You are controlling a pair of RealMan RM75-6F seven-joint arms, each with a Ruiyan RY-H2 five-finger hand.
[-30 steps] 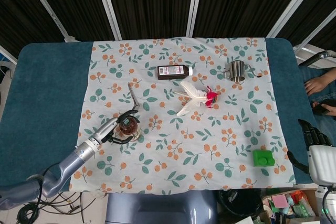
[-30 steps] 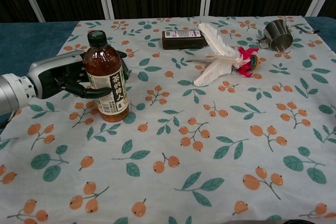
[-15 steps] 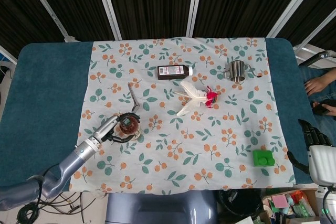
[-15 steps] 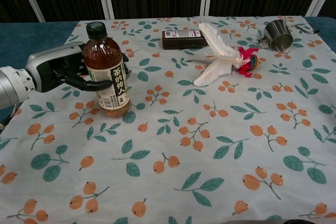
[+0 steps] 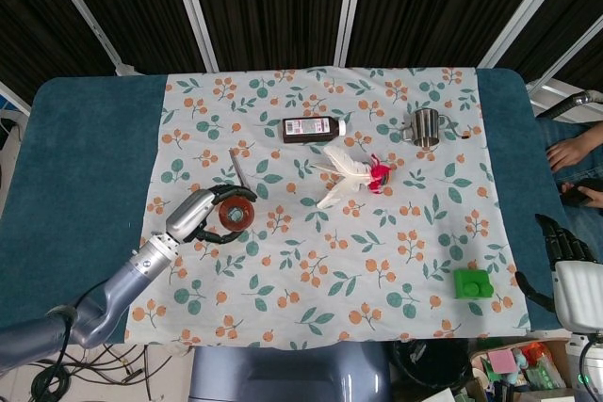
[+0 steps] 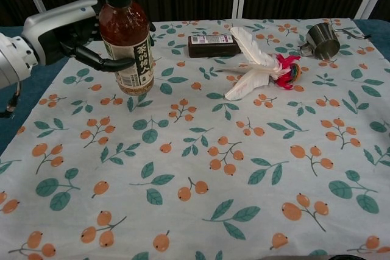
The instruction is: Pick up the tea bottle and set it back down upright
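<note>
The tea bottle (image 6: 127, 36) is a clear bottle of brown tea with a dark cap and a white label. It hangs upright, clear above the floral cloth (image 6: 244, 162). My left hand (image 6: 82, 33) grips it from the left, fingers wrapped around its middle. From the head view I look down on the tea bottle (image 5: 236, 214), with the left hand (image 5: 203, 216) beside it. My right hand (image 5: 558, 240) shows at the right edge of the head view, off the table, holding nothing, fingers apart.
A dark flat bottle (image 5: 314, 128) lies at the back centre. A white feather toy (image 5: 353, 174) lies near the middle, a steel cup (image 5: 426, 126) at the back right, a green block (image 5: 473, 283) at the front right. A thin metal rod (image 5: 238, 169) lies behind the bottle.
My left hand has lifted the tea bottle off the cloth; it rose steadily and stays upright. The right hand has not moved.
</note>
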